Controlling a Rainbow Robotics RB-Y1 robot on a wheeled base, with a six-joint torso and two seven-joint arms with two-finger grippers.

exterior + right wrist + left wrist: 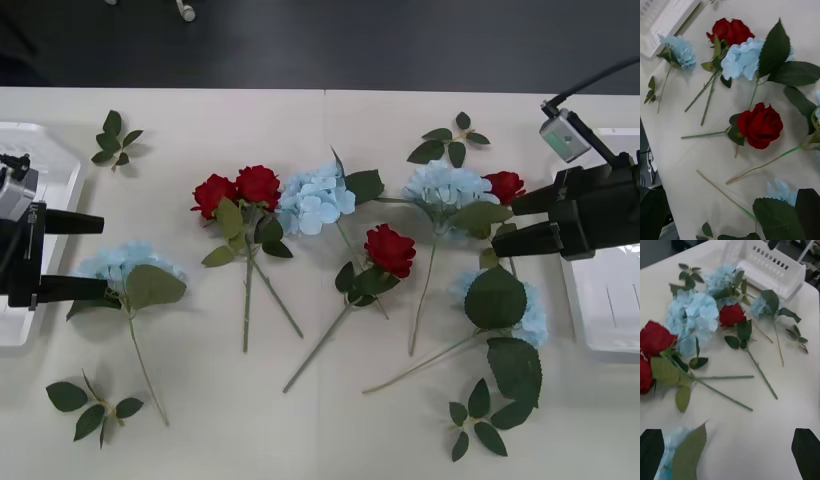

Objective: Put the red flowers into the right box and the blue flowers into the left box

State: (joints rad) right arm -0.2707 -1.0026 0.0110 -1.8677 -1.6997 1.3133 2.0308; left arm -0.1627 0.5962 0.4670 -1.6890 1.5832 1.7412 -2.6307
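Observation:
Several red flowers lie across the table: a pair (238,189), one in the middle (389,250) and one at the right (505,185). Blue flowers lie among them at the left (125,262), centre (315,198), right (445,187) and nearer right (525,310). The left box (60,165) sits at the left edge and the right box (610,300) at the right edge. My left gripper (104,257) is open, its black fingers (807,452) on either side of the leftmost blue flower (681,453). My right gripper (505,225) is open just beside the rightmost red flower.
Loose leaf sprigs lie at the back left (115,140), front left (95,405), back right (450,140) and front right (475,420). Long green stems cross the table's middle. The table's far edge meets a dark floor.

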